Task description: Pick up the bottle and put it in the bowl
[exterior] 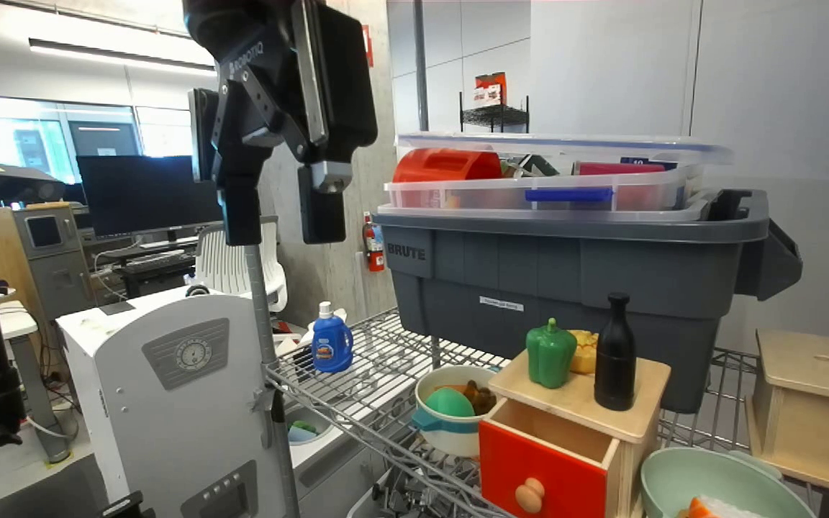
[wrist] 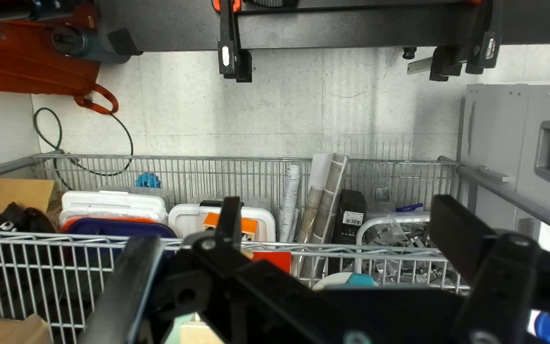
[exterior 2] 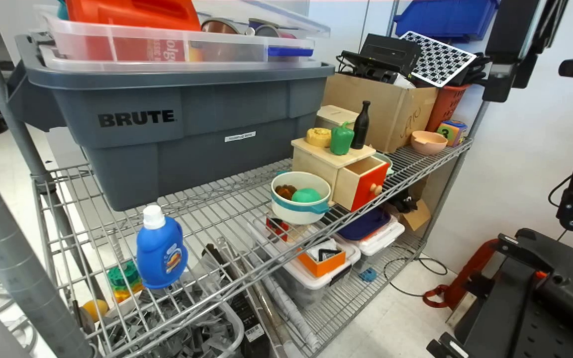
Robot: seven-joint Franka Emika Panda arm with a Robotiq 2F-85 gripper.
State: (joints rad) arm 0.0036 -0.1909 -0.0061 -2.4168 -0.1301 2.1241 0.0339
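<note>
The slim black bottle [exterior: 614, 356] stands upright on top of a small wooden drawer box, and I see the same bottle [exterior 2: 361, 125] in an exterior view from farther round. Beside that box, at the lower right of an exterior view, is the pale mint-green bowl [exterior: 695, 471], cut off by the frame's bottom edge; something orange and white lies inside it. My gripper [exterior: 283, 234] hangs high up, well away from the bottle and bowl, its fingers wide apart and nothing between them. In the wrist view the gripper [wrist: 336, 215] is open over the shelf's edge, and the bottle is out of view.
A green pepper [exterior: 552, 354] and a yellow object [exterior 2: 319, 137] share the box top with the bottle. The red drawer [exterior: 540, 467] is pulled out. A white pot [exterior 2: 300, 211], a blue detergent bottle [exterior 2: 161, 253] and a large grey bin [exterior 2: 192, 114] stand on the wire shelf.
</note>
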